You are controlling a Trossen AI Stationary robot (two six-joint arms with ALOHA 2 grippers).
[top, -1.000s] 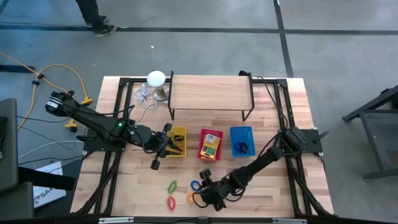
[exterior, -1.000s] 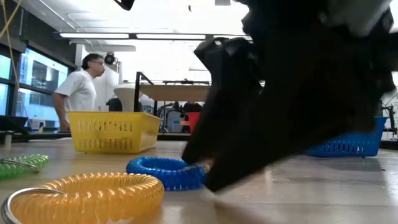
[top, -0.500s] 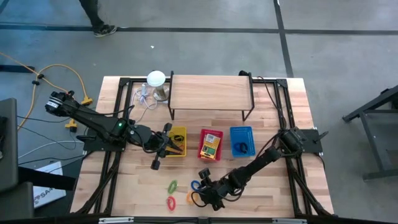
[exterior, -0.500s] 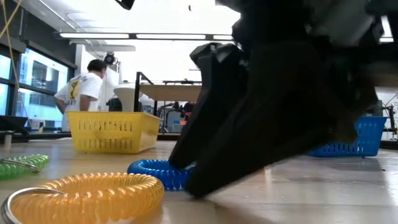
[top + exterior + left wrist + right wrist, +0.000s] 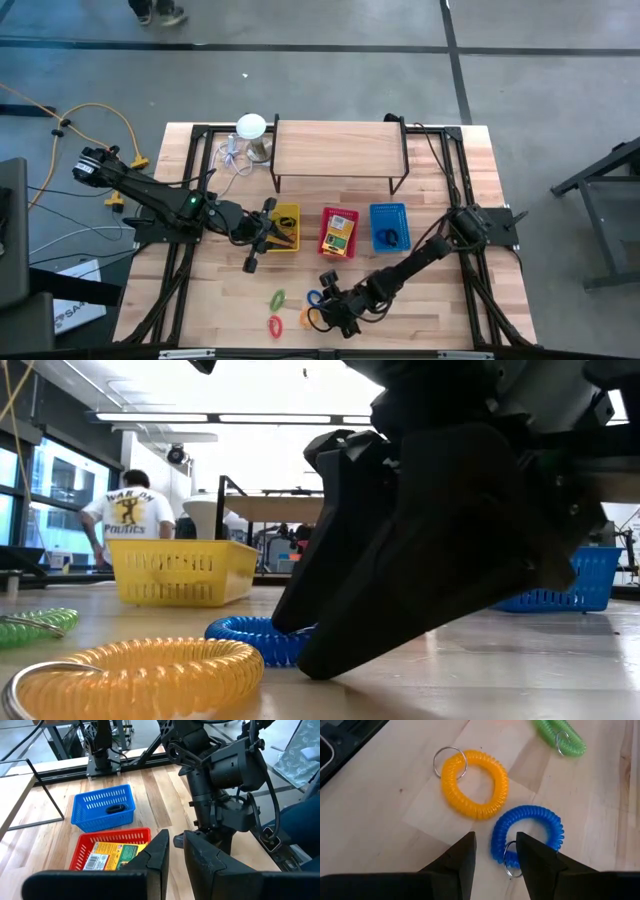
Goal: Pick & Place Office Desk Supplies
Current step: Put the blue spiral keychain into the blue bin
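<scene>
Blue coil (image 5: 527,832) between right tool (image 5: 495,851) fingers

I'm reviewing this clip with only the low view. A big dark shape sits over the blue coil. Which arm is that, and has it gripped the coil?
Observer: That is the right tool. Its wrist view shows the fingers open on either side of the blue coil's metal ring, not closed on it.
Reviewer: Are there any coils I can't see from here?
Observer: Yes, a red coil lies just beside the orange coil.
Reviewer: And the left arm?
Observer: The left tool waits at the yellow basket.
</scene>
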